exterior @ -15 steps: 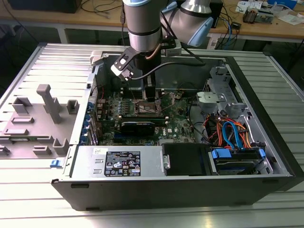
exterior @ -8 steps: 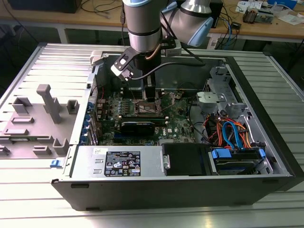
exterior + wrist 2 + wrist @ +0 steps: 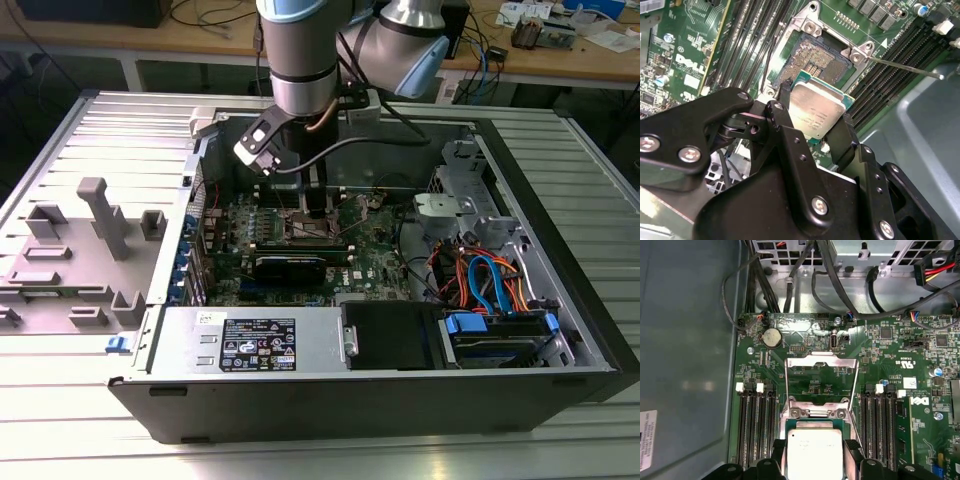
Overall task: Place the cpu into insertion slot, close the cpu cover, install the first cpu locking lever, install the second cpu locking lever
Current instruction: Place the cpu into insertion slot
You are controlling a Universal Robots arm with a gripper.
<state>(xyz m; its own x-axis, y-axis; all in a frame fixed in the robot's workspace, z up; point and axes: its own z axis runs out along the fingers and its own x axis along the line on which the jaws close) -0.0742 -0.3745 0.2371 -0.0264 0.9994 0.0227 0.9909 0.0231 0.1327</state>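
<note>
In both wrist views my gripper (image 3: 812,114) (image 3: 815,452) is shut on the cpu (image 3: 816,109) (image 3: 814,450), a black finger (image 3: 784,107) on each of two opposite edges. The silver-topped chip hangs low over the insertion slot (image 3: 816,56), whose brownish pin field shows beyond the chip's far edge. The cpu cover (image 3: 821,360) is swung open, away from the socket. A thin wire locking lever (image 3: 905,68) sticks out to one side, unlatched. In the exterior view the gripper (image 3: 313,222) reaches down into the open computer case at the motherboard's middle.
Long black memory slots (image 3: 751,425) flank the socket on both sides. A thin black board stands in front of it. Cable bundles (image 3: 790,280) run along the case wall. The power supply (image 3: 255,342) and the drive cage (image 3: 500,300) fill the case's front.
</note>
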